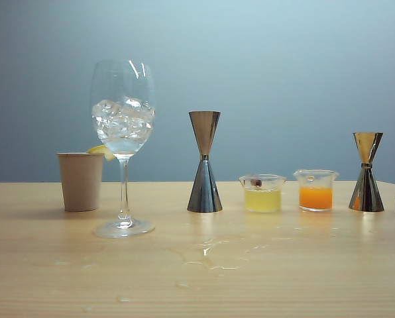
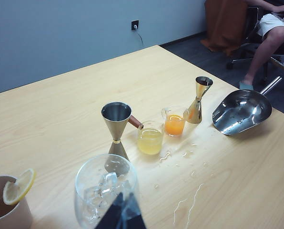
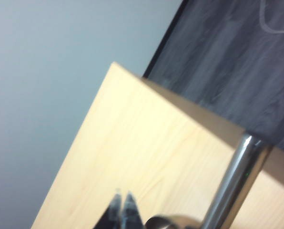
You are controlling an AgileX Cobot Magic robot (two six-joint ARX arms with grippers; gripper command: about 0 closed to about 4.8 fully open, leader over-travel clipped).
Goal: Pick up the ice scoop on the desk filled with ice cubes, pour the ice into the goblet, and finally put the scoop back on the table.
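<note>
Clear goblet [image 1: 122, 99] holds ice cubes [image 1: 123, 119]; steel ice scoop [image 2: 241, 111] lies empty.

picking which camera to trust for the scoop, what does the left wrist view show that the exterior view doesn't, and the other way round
Only the left wrist view: the whole shiny steel ice scoop lying empty on the pale wooden table, a seated person's leg.

Only the exterior view: the tall clear goblet with its stem and foot.

Both: ice cubes in the goblet, two jiggers, yellow and orange beakers, spilled water.
</note>
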